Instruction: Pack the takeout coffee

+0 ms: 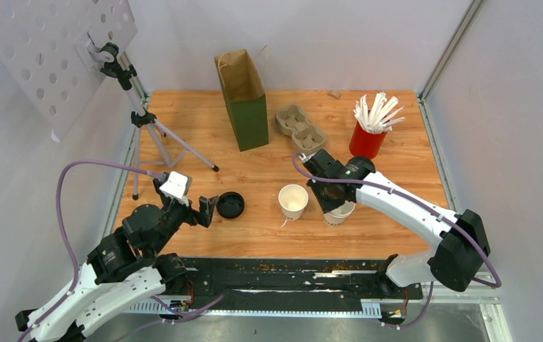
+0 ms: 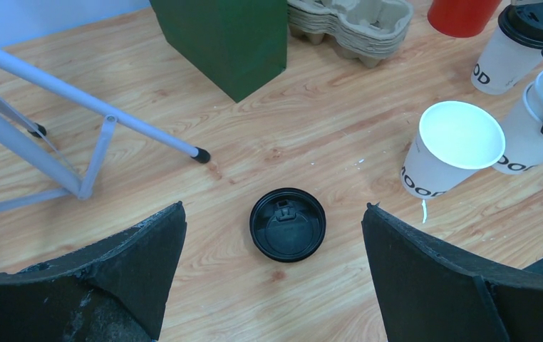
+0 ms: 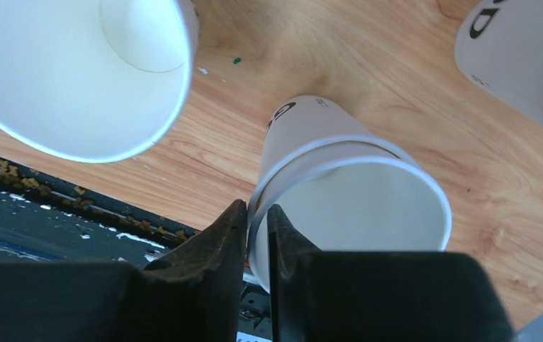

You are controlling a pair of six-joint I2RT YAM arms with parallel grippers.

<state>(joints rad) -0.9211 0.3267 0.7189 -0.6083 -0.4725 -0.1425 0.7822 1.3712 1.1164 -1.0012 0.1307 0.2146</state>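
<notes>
Four white coffee cups with dark print stand near the table's front right. One lidless cup (image 1: 293, 201) (image 2: 454, 146) (image 3: 83, 71) stands alone. My right gripper (image 3: 256, 210) (image 1: 336, 206) is shut on the rims of two nested lidless cups (image 3: 347, 192) (image 2: 532, 135), one finger inside and one outside. A fourth cup (image 2: 514, 43) (image 3: 518, 57) wears a black lid. A loose black lid (image 2: 287, 224) (image 1: 230, 204) lies flat on the wood. My left gripper (image 2: 273, 206) (image 1: 208, 210) hangs open just short of it, holding nothing.
A brown and green paper bag (image 1: 244, 100) stands open at the back. The grey pulp carrier (image 1: 301, 127) lies beside it, and a red cup of white stirrers (image 1: 367, 139) stands further right. A tripod (image 1: 147, 128) occupies the left. A black mat (image 1: 290, 274) edges the front.
</notes>
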